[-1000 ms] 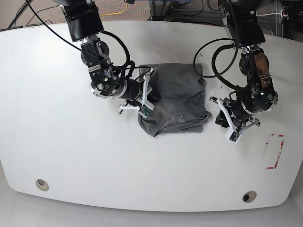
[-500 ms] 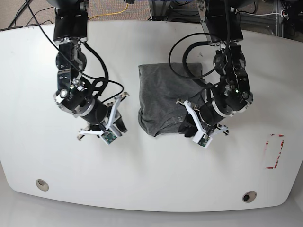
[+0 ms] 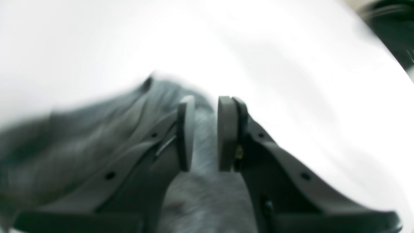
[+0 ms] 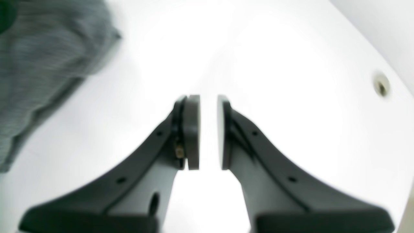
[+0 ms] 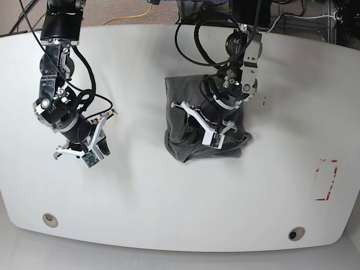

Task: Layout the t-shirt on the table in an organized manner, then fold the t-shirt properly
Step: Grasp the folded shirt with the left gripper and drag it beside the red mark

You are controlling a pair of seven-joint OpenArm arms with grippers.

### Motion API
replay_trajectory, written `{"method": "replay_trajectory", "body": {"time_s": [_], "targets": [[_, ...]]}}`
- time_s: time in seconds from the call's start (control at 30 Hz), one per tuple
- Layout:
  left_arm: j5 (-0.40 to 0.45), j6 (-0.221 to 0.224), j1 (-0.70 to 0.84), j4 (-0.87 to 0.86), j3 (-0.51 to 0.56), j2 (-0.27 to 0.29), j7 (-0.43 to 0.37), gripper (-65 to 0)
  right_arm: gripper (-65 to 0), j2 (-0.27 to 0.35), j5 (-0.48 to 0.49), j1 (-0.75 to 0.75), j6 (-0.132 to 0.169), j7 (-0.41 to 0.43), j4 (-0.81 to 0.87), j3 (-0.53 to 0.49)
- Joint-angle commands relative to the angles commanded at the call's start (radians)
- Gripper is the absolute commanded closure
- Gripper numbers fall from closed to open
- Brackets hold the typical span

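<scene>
Left gripper (image 3: pixel 205 132) slightly parted over t-shirt (image 5: pixel 188 121) | right gripper (image 4: pixel 208 131) slightly parted above table (image 5: pixel 169 214)

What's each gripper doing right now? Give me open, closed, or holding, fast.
Left gripper: jaws slightly parted over the t-shirt; whether they pinch cloth cannot be told.
Right gripper: jaws slightly parted, holding nothing, over the bare table.

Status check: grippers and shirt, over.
Left gripper over the shirt, jaws slightly apart, cloth seen between. Right gripper over bare table, empty. Shirt folded into a rough square. Nothing in the way.
</scene>
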Motion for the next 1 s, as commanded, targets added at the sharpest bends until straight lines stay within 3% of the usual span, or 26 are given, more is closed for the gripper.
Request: {"method": "replay_trajectory", "body": {"time_s": [0.3, 0.5, 0.67, 0.8, 1.0], "targets": [[-0.006, -0.003, -0.009, -0.265, -0.005, -0.006, -0.126, -11.4, -8.1, -0.025, 0.0, -0.075, 0.0, 0.003, 0.035, 0.012], [-0.011, -0.006, 0.026, -0.247, -0.04, -0.094, -0.127, -11.4, -8.1, -0.041, 0.0, -0.094, 0.002, 0.003, 0.049, 0.014], [-0.121, -0.006, 0.11, -0.141, -0.081, -0.227, -0.086, -11.4, -8.1, -0.041, 0.0, -0.095, 0.002, 0.003, 0.061, 0.012], [-0.265, -0.006, 0.166, -0.06, -0.129, -0.382, -0.037, -11.4, -8.1, -0.043, 0.0, -0.097, 0.002, 0.002, 0.063, 0.012], [-0.388, -0.008, 0.195, -0.046, -0.203, -0.517, -0.034, -11.4, -8.1, -0.043, 0.0, -0.107, 0.002, 0.002, 0.077, 0.012]]}}
